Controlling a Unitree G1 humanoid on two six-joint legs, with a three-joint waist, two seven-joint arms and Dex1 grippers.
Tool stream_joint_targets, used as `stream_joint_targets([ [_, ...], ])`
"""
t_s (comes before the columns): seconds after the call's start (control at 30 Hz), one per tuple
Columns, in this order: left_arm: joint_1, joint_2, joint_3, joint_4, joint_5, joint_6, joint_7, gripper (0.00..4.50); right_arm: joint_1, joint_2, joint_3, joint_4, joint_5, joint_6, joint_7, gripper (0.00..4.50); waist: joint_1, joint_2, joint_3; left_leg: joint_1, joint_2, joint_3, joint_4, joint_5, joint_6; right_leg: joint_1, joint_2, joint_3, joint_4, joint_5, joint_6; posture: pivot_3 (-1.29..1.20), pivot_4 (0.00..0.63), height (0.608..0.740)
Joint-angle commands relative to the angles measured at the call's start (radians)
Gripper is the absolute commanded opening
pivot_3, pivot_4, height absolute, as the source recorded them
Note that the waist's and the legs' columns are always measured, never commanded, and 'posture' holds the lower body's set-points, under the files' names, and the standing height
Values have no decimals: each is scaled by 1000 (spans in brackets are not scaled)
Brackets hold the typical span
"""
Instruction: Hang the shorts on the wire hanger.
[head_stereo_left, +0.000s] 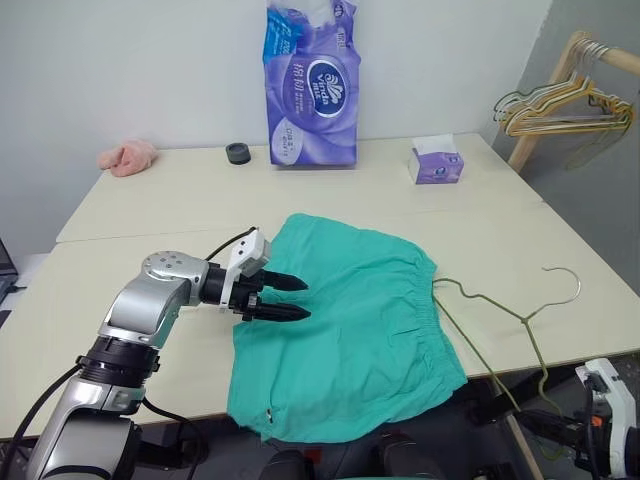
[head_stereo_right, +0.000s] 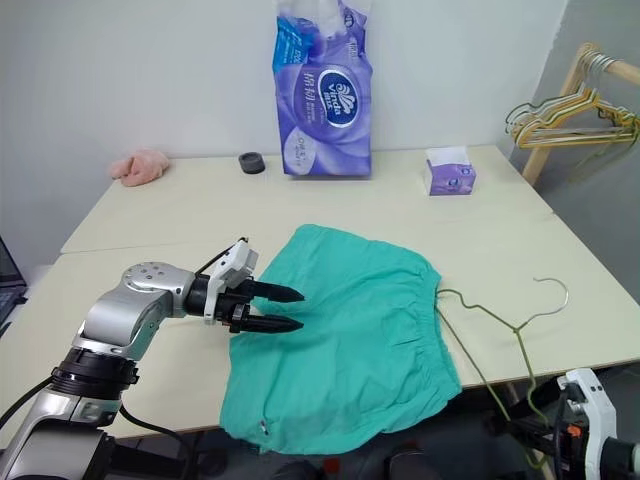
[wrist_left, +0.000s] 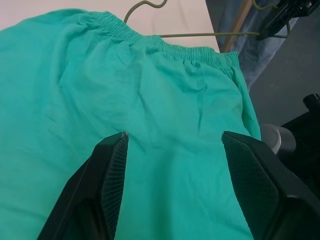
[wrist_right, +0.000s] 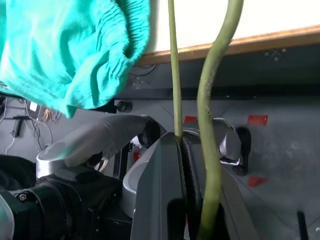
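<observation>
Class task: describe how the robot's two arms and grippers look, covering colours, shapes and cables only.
The left arm is silver-grey metal with rounded joint housings, a black ring band and black cables. Its left gripper has a white mount and two black pointed fingers with textured pads. The right gripper has a white housing with black cables; its fingers look grey and black.

Lighting: bright, even, diffuse; source not discernible. Shadows: soft, faint, beneath the shorts (head_stereo_left: 345, 325) at the table (head_stereo_left: 140, 270) edge. Glare: none. Head views: sharp throughout. Right wrist view: wire hanger (wrist_right: 212, 100) close, soft-focused; dim under the table.
</observation>
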Motion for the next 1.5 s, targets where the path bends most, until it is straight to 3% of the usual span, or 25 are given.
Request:
stream_joint_targets([
  [0.03,-17,3,8,11,4,-27,4,3156,-30,-34,12,1,26,-24,-1,0,0,0,0,0,0,0,0,0,0,0,0,0,0,0,0,-183,53,740],
  [0.4,-23,12,22,63,22,-68,11,3156,-67,-133,2,57,43,-58,30,0,1,-1,0,0,0,0,0,0,0,0,0,0,0,0,0,-176,53,740],
  [0.63,-38,11,18,83,29,-81,6,3156,-92,-165,67,28,83,-71,41,0,2,-1,0,-1,0,0,0,0,0,0,0,0,0,0,0,-175,54,740],
  [0.87,-41,12,19,86,34,-83,7,3156,-109,-209,217,36,13,-153,24,0,1,-1,1,-1,0,0,0,0,0,0,0,0,0,0,0,-170,55,740],
  [1.17,-40,11,17,74,38,-77,14,3156,-298,-193,351,158,-90,-243,-60,0,2,-1,1,-1,0,0,0,0,0,-1,0,0,0,0,0,-161,51,740],
  [1.5,-57,3,20,73,29,-62,31,3156,-416,-141,416,194,-54,-247,-51,0,8,-1,1,-2,0,-1,0,0,0,-1,0,0,0,0,0,-160,43,740],
])
